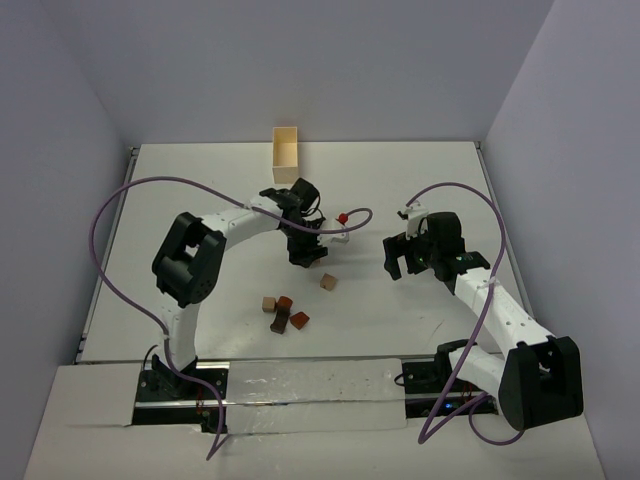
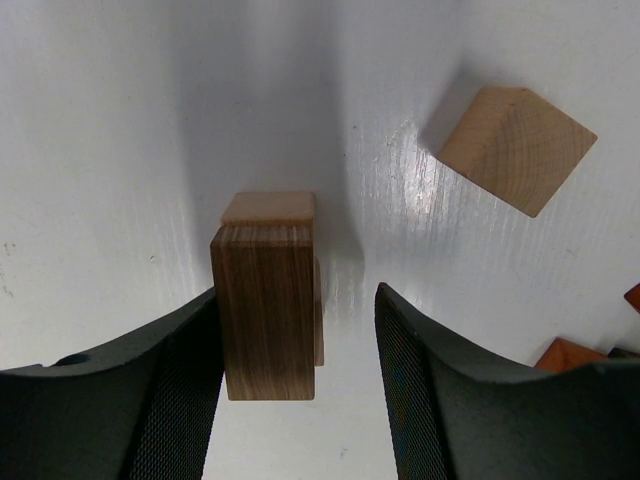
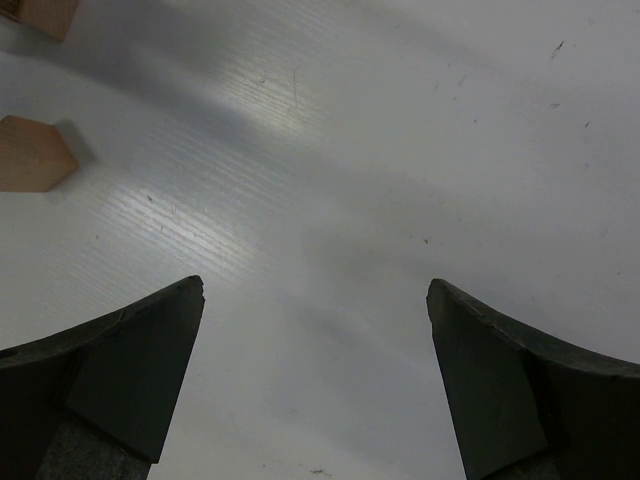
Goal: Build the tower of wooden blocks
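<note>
**Though barely begun, stacking under way; most pieces loose**

Lying at 7 o'clock from the left gripper (image 1: 304, 256): four small blocks (image 1: 284, 304), tan, reddish-brown and darker, bunched together, none set on another as far as can be told. Standing at 12 o'clock, near the far edge: pale box (image 1: 286, 155), no part of the build.

Seen from the left wrist: dark block (image 2: 265, 310) upright between jaws standing open, touching the 9 o'clock finger (image 2: 170, 400) and clear of the 3 o'clock one. Pressed tight against its far end: tan piece (image 2: 268, 207), probably the base beneath it, though hard to say for sure.

Sitting at 4 o'clock: lone tan cube (image 1: 328, 281), well apart. Hovering at 3 o'clock: right gripper (image 3: 316, 295), spread wide, holding nothing, over the table (image 3: 400, 150).

Judged from all this: three pieces joined at least, five or so left to add.
</note>
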`<state>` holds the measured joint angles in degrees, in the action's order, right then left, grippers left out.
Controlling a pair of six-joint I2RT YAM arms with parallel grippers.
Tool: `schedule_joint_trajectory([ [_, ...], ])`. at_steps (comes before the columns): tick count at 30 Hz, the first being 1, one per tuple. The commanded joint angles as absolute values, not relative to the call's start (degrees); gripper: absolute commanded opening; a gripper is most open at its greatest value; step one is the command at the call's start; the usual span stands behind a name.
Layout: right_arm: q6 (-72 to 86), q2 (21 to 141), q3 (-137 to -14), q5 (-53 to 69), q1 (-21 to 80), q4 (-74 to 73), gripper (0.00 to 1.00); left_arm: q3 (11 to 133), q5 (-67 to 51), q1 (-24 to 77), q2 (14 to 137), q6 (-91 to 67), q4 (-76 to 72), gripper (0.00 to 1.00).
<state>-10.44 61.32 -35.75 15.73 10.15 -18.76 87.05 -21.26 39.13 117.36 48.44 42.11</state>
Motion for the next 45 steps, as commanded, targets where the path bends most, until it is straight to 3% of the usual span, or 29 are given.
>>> schedule_joint_trajectory([
  [1, -11.29, 61.56, -38.88, 15.38, 10.5, -18.72, 1.0, 89.68, -21.78, 39.69, 118.23, 49.48, 39.92, 0.64],
  [26, -11.34, 61.49, -38.82, 15.26, 10.46, -18.81, 1.0, 93.02, -22.85, 39.58, 118.16, 49.45, 41.37, 0.68],
  [30, -11.34, 61.61, -38.85, 15.35, 10.46, -18.87, 1.0, 94.39, -23.61, 39.61, 116.61, 49.19, 42.98, 0.77],
  [34, -11.34, 61.5, -38.85, 15.29, 10.46, -18.81, 1.0, 95.86, -23.53, 39.55, 114.61, 49.04, 44.64, 0.99],
  [45, -11.25, 61.22, -38.76, 15.36, 10.55, -18.81, 1.0, 98.52, -22.32, 39.58, 102.7, 43.1, 44.8, 0.99],
])
